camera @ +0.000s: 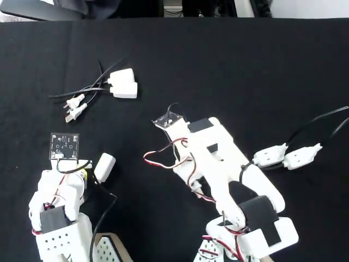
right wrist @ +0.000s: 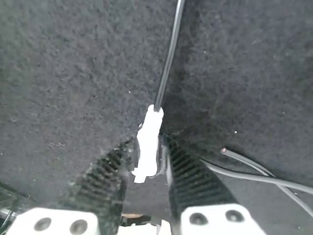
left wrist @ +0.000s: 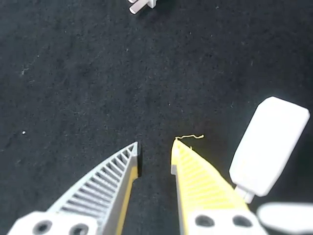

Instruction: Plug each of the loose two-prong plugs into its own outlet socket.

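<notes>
A black counter (camera: 245, 65) carries two arms. The left gripper (left wrist: 155, 144) has its fingers released, with a white block (left wrist: 266, 147) just beside the yellow finger. The right gripper (right wrist: 146, 143) fingers are grasping a white plug (right wrist: 149, 129), its black cord (right wrist: 168, 58) running out beyond the fingertips.

Gripper (left wrist: 155, 145) parted over black cloth (left wrist: 73, 73), white socket (left wrist: 269, 142) beside it

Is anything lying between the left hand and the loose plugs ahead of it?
Nothing visible. Bare black tabletop runs from the left hand to the plugs; a white block lies off to one side, clear of that line.
</notes>
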`<action>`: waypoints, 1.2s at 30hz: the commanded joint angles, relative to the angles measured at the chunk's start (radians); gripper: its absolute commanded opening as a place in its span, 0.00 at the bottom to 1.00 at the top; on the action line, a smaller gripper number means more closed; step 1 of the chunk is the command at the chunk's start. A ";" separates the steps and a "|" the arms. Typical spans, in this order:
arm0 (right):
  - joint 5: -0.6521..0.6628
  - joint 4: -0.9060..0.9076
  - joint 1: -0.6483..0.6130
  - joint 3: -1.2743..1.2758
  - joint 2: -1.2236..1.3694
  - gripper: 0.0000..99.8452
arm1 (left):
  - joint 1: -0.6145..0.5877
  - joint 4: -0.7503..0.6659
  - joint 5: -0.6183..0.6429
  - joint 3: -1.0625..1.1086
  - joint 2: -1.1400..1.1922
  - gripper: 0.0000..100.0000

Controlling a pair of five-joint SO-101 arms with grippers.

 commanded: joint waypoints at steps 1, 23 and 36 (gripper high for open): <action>-0.012 0.008 -0.009 -0.005 -0.019 0.07 | 0.013 0.003 -0.008 -0.008 -0.008 0.12; -0.061 -0.028 -0.011 -0.050 0.139 0.09 | 0.012 0.000 -0.008 -0.008 -0.008 0.12; -0.063 0.279 -0.044 -0.211 -0.153 0.04 | 0.013 0.000 -0.008 -0.008 -0.008 0.12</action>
